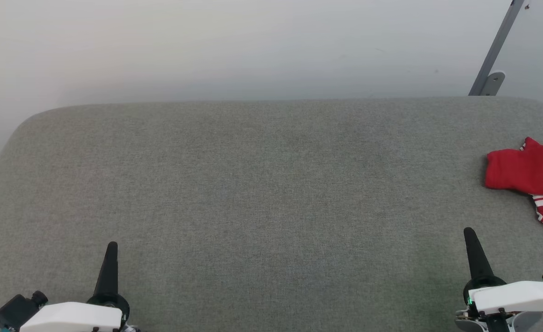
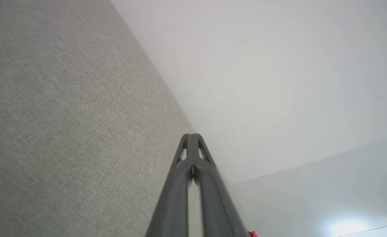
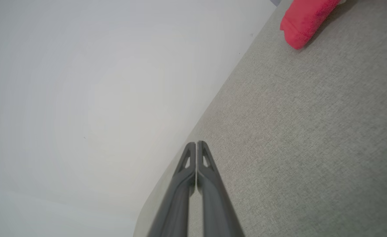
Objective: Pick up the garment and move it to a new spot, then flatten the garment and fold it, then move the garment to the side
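At the right edge of the head view, your garment point(image 1: 529, 168) lies on the grey fabric-covered worktop point(image 1: 253, 184). The frame cuts it off, so you see part of it: a bunched red mass with white-and-red striped trim along its nearer side. You cannot tell from here how it is laid out beyond the frame.

Your right end effector point(image 1: 468, 233) sits at the lower right, nearer to you than the garment and apart from it. Its two dark fingers are pressed together into a single spike, gripping nothing. In the right wrist view the same end effector point(image 3: 196, 143) shows its fingertips touching. The garment point(image 3: 303, 23) is at the top right there, a rounded red edge resting on the fabric.

Your left end effector point(image 1: 111, 249) is at the lower left, well apart from the garment. It is likewise closed and empty. The left wrist view confirms this, with the fingertips of that end effector point(image 2: 191, 135) meeting. A sliver of red point(image 2: 252, 234) shows at the bottom edge just beside the fingers.

Behind the worktop stands a pale wall point(image 1: 253, 46), with a grey metal bracket point(image 1: 495, 50) leaning at the upper right.
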